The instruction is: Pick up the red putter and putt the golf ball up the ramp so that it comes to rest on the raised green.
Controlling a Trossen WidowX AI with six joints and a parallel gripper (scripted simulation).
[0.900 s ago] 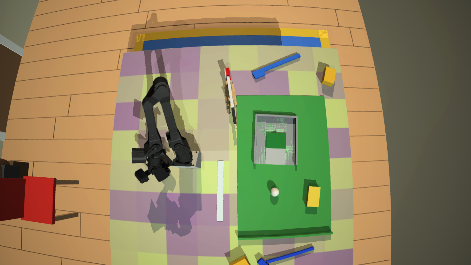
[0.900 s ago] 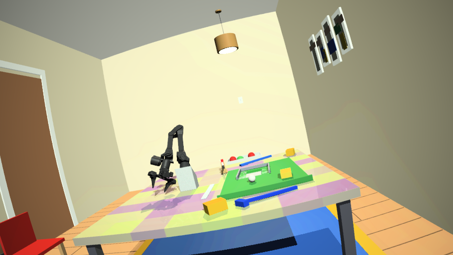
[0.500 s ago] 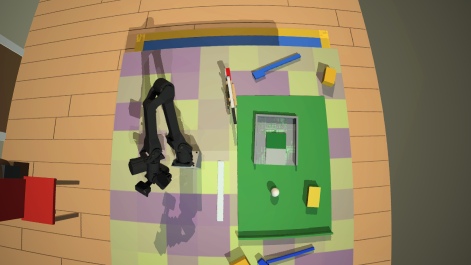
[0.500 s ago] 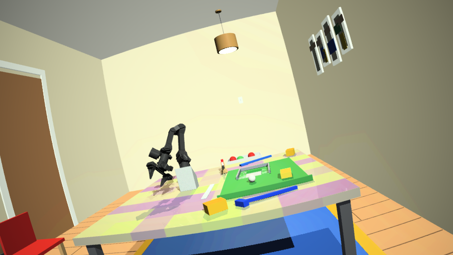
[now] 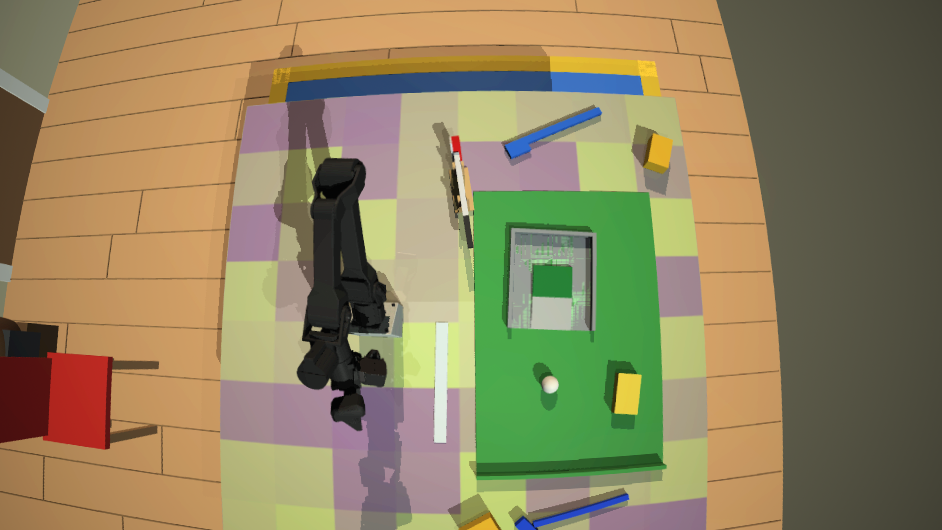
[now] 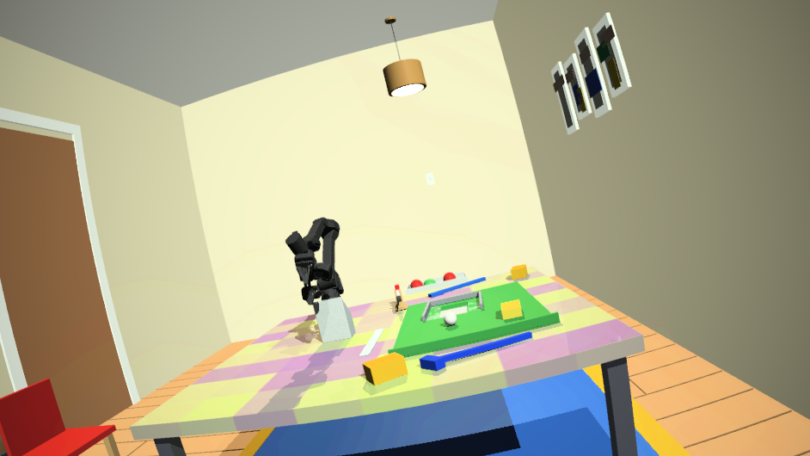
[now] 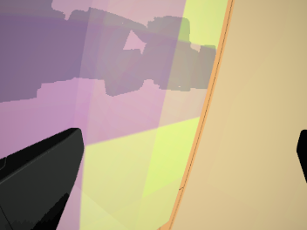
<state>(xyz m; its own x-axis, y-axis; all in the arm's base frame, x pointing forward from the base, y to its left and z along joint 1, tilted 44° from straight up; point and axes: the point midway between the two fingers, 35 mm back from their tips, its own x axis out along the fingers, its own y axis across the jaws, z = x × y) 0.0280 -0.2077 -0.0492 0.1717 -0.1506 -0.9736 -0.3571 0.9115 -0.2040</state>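
2 fingers of my gripper [image 5: 347, 403] stand spread wide with nothing between them, raised well above the checkered table [image 5: 263, 421]. Going left to right in the top view: my arm folds back over its grey base [image 5: 393, 321]; a white strip [image 5: 440, 382] lies on the table to the right of my gripper. Farther right and toward the far edge, the red putter [image 5: 461, 187] lies beside the green course [image 5: 566, 421], well apart from me. The golf ball [image 5: 550, 384] rests on the course, below the ramp [image 5: 550, 313] and raised green [image 5: 551, 281]. 1 yellow block [image 5: 627, 393] sits right of the ball.
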